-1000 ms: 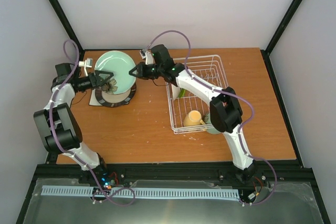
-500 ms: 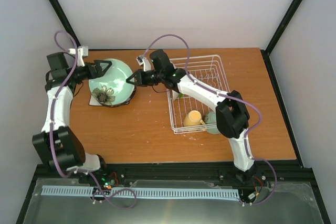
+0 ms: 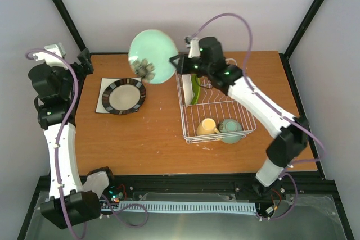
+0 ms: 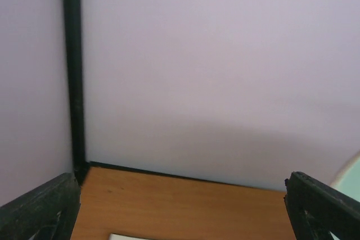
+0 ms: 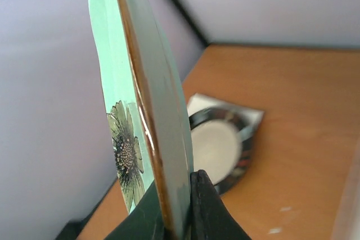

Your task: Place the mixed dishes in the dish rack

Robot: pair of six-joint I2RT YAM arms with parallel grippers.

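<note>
Top external view shows the right hand (image 3: 178, 63) pinching the pale green plate (image 3: 153, 55) in the air beside the dish rack (image 3: 216, 108) — the carrying step — so next it should slide on edge between prongs, while the left hand (image 3: 83, 64) hangs open, holding nothing.
</note>
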